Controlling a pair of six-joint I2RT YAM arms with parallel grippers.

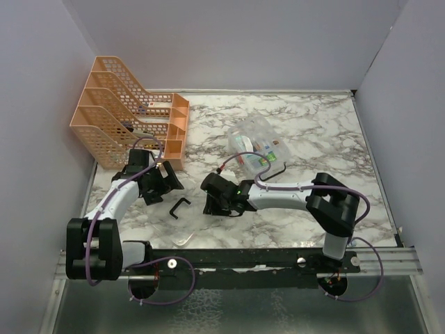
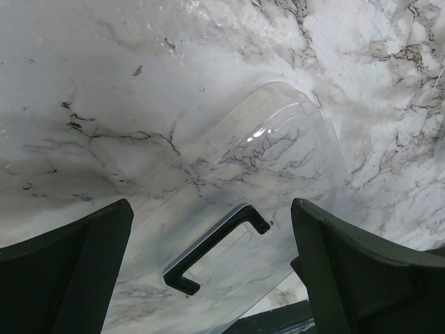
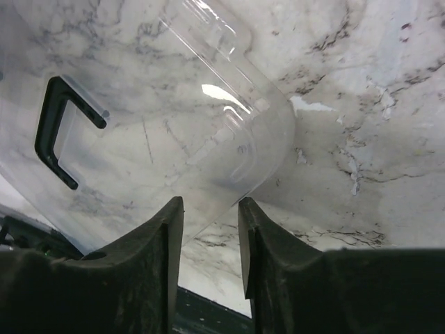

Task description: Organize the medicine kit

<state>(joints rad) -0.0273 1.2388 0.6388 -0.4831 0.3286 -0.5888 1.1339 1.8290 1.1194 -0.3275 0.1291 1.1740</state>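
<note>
Medicine kit (image 1: 259, 147) open on the far tabletop (image 1: 334, 139), items inside; its clear lid (image 3: 174, 139) lies apart, near. Right jaws — half-open — straddle the lid's edge; left jaws wide, empty. Lidding remains.

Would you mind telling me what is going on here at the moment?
Two robot arms are tidying a medicine kit on a marble table. The clear box stands open mid-table with items inside. Its lid, with a black handle, lies nearer the arms. The right gripper has a finger on either side of the lid's edge; whether it grips is unclear. The left gripper hangs wide open above the lid, holding nothing. An orange rack stands at the far left.
</note>
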